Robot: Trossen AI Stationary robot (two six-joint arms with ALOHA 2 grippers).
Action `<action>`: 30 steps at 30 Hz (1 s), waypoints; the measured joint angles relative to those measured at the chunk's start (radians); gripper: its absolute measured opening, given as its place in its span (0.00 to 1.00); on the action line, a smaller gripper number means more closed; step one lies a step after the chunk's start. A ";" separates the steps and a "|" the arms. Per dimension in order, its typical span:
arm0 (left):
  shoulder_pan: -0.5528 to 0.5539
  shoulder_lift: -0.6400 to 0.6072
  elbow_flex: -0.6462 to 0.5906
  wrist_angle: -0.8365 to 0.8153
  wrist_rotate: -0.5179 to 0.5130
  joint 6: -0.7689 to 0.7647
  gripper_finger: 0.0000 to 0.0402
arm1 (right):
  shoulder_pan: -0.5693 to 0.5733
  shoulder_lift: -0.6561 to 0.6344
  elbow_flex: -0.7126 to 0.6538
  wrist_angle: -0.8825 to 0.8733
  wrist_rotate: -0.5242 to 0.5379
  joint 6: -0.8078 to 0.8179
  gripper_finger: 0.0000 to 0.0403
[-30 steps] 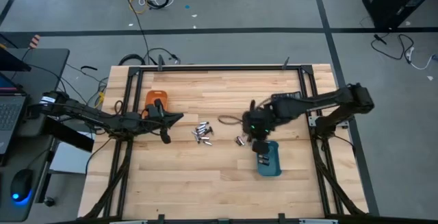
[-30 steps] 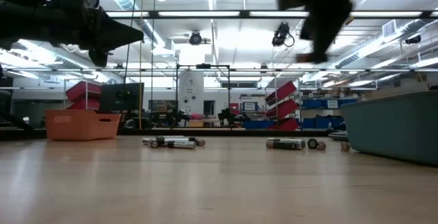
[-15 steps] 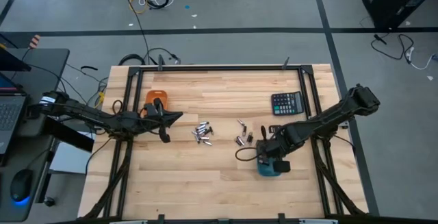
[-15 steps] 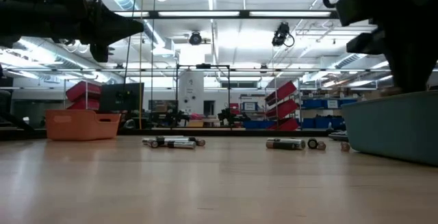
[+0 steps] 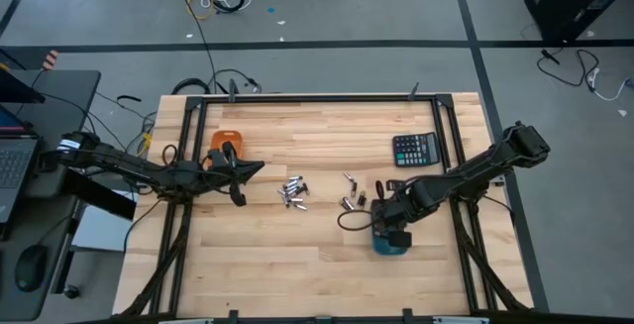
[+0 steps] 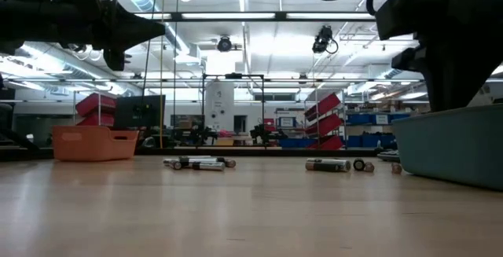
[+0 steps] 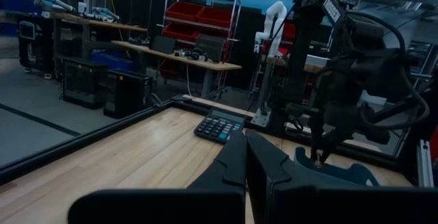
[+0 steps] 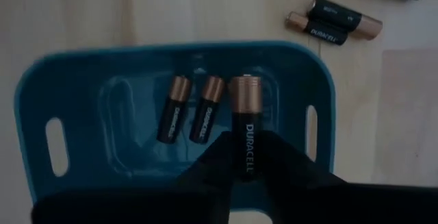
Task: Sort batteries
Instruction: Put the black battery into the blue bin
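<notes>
A black-and-copper battery [image 8: 245, 131] sits pinched between the right gripper [image 8: 245, 157]'s two dark fingers, which are closed snugly on its lower half, copper end pointing away from the wrist. It hangs directly over the blue tray [image 8: 82, 80], at the centre of the right wrist view, where two smaller cells [image 8: 189, 109] already lie side by side. More batteries [image 8: 335, 20] lie on the wood at the upper right of that view; in the high view a second cluster [image 5: 292, 192] sits at mid-table and a few cells [image 5: 351, 192] lie just left of the right gripper [image 5: 389, 227].

The risk, as I judge it, is a release from too high: the cell could bounce, roll against the two inside, or hop the low tray wall. It also looks thicker than the pair below, so it may belong in another group.

The left gripper [image 5: 244, 173], fingers pressed together and empty, waits beside the orange tray [image 5: 226, 139] at the left of the high view. A calculator [image 5: 415, 150] sits upper right.
</notes>
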 joint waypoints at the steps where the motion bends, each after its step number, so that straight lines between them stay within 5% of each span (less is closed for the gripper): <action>1: 0.000 0.000 0.000 0.000 0.000 0.000 0.00 | -0.002 0.000 0.000 0.002 0.000 0.003 0.18; 15: 0.000 0.000 0.000 -0.013 0.000 0.003 0.00 | -0.010 0.000 0.043 -0.026 0.027 0.022 0.16; 21: 0.000 0.000 0.000 -0.013 0.000 0.003 0.00 | -0.025 0.000 0.135 -0.026 0.171 0.010 0.13; 25: 0.000 0.000 0.000 -0.031 0.000 0.003 0.00 | -0.069 0.000 0.148 0.089 0.262 -0.019 0.12; 30: 0.000 0.000 0.000 -0.028 0.000 0.003 0.00 | -0.131 0.028 0.148 0.252 0.183 -0.133 0.11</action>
